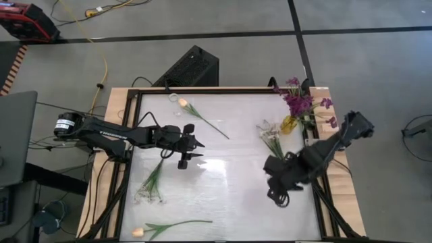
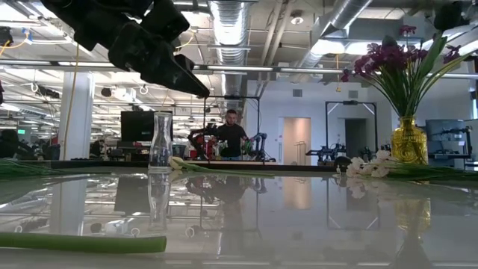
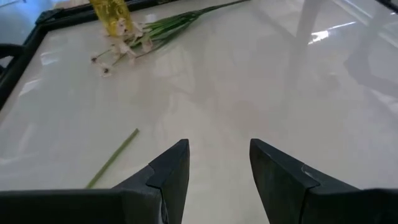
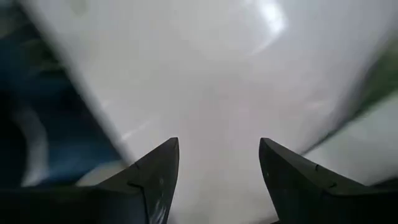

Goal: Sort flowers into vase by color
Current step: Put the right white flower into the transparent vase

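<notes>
A yellow glass vase (image 1: 289, 124) (image 2: 409, 140) on the far right of the table holds purple blossoms (image 1: 299, 101). A clear glass vase (image 2: 160, 142) stands far left. One peach tulip (image 1: 183, 102) lies beside it, and another (image 1: 139, 231) lies at the near edge. One white sprig (image 1: 271, 140) (image 3: 124, 43) lies next to the yellow vase. A second white sprig (image 1: 152, 182) lies on the left. My left gripper (image 1: 198, 149) (image 3: 217, 155) hovers open over the table's left middle. My right gripper (image 1: 275, 192) (image 4: 217, 162) hovers open over the right half.
The white tabletop has a black frame (image 1: 125, 169) around it, and cables run along its left and right sides. A green stem end (image 3: 112, 158) lies just ahead of my left fingers. A person stands in the room far behind the table (image 2: 233, 134).
</notes>
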Controlling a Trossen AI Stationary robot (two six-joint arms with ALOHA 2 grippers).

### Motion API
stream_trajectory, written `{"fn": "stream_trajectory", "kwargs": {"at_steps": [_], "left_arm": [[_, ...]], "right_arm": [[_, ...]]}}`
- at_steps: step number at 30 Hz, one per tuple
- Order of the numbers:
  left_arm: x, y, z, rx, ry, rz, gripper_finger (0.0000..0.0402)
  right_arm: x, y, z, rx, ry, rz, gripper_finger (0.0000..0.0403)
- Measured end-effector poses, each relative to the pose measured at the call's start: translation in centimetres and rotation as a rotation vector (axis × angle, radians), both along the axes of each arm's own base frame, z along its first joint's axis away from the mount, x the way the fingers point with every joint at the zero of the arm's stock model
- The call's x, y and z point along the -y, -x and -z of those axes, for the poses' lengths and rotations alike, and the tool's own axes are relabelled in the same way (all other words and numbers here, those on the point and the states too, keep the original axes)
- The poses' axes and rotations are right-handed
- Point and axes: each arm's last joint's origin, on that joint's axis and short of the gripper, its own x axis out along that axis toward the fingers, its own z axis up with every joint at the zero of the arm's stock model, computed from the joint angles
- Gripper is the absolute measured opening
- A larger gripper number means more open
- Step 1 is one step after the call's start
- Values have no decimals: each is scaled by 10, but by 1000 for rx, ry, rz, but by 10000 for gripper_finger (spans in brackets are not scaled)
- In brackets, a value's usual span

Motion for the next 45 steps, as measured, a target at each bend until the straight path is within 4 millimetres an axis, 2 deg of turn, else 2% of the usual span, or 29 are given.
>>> {"fn": "stream_trajectory", "kwargs": {"at_steps": [2, 5, 11, 20, 26, 31, 41, 45], "left_arm": [[0, -1, 1, 4, -3, 4, 158], [0, -2, 3, -5, 1, 1, 158], [0, -6, 11, -36, 28, -13, 158], [0, -18, 30, -56, 50, -26, 158], [0, -23, 27, -22, 42, -22, 158], [-1, -27, 20, 3, 33, -16, 158], [0, -29, 17, 9, 45, -5, 158], [0, -29, 17, 9, 60, -2, 158]], "right_arm": [[-6, 5, 9, 2, 113, 44, 249], [-10, 13, 27, -28, 169, 97, 249], [4, 38, 63, -62, 185, 206, 249], [17, 55, 127, -160, 251, 323, 249], [22, 61, 158, -196, 285, 390, 249], [31, 70, 176, -238, 304, 464, 249], [35, 76, 206, -188, 235, 508, 249], [36, 77, 210, -184, 213, 537, 221]]}}
